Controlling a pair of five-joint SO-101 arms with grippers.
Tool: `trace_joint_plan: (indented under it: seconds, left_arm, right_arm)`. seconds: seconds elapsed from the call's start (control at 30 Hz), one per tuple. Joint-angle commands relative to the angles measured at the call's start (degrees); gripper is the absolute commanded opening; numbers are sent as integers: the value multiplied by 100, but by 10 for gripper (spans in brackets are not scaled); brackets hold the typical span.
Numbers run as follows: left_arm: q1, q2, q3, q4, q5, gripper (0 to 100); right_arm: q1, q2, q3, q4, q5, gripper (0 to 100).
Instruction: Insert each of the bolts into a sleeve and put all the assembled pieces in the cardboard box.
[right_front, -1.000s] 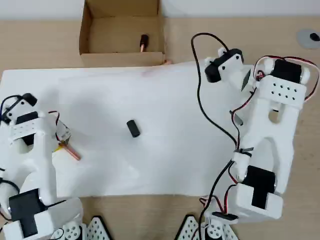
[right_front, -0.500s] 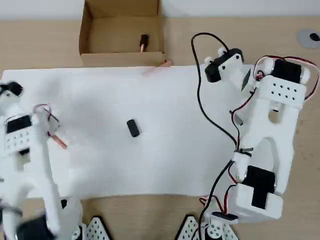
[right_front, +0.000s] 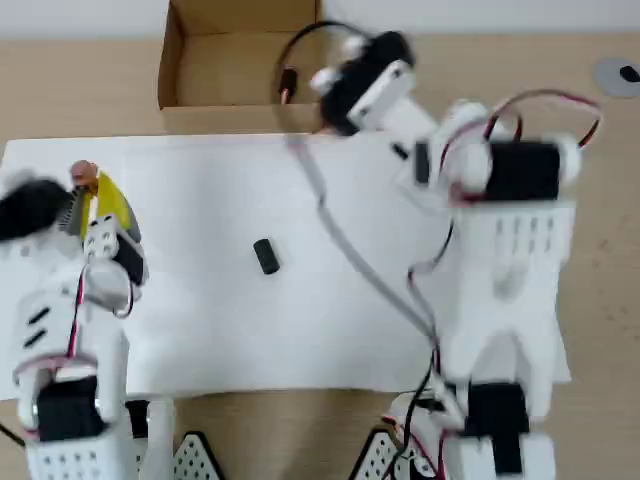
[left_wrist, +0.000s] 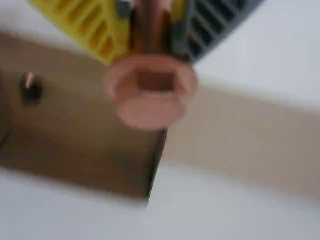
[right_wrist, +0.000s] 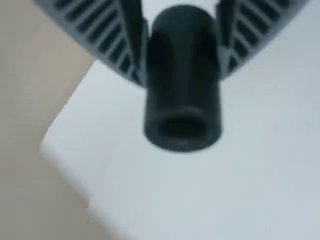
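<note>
Left gripper (left_wrist: 152, 30) clenched on copper bolt (left_wrist: 150, 95), head outward, over left end of white sheet (right_front: 200, 300). Right gripper (right_wrist: 182, 75) clamped round black sleeve (right_wrist: 182, 100), bore outward. Second sleeve (right_front: 265, 256) loose mid-sheet. Assembled piece (right_front: 287, 85) inside cardboard box (right_front: 170, 70).

Cardboard box (right_front: 240, 118) behind the sheet (right_front: 220, 320) — one piece (right_front: 287, 86) inside, a sleeve (right_front: 265, 256) mid-sheet

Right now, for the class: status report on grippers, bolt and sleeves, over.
Left gripper shut on bolt. Right gripper shut on sleeve. Second sleeve loose on white sheet between arms. Assembled piece in cardboard box.
</note>
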Motion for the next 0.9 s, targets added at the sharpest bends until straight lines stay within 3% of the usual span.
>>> trace_joint_plan:
  seconds: [0.0,0.13,0.27,0.43,0.53,0.6,0.73,0.87]
  left_arm:
    - [79,-752,527,-607,-264,7]
    - [229,-1174,1064,-747,-273,7]
    - [853,-1314,1240,-765,-316,7]
    - [2110,-1305,1363,-756,-1679,7]
    - [2488,-1305,1389,-765,-1873,6]
    - [2532,-1323,1336,-949,-1670,6]
    - [2084,-1349,1363,-1714,-440,6]
    - [1793,-1349,1327,-2022,396,6]
  right_arm:
    - [-418,-1024,-110,44,-369,11]
    - [-92,-1868,673,79,-651,10]
    - [778,-2826,2299,-79,-615,10]
    - [1024,-3653,4734,-1565,-484,10]
    - [593,-3960,5991,-2620,-791,10]
    - [136,-4224,6765,-3253,-1530,10]
    - [-831,-4884,8277,-4914,-3103,10]
    - [-1657,-5516,9596,-6690,-3701,10]
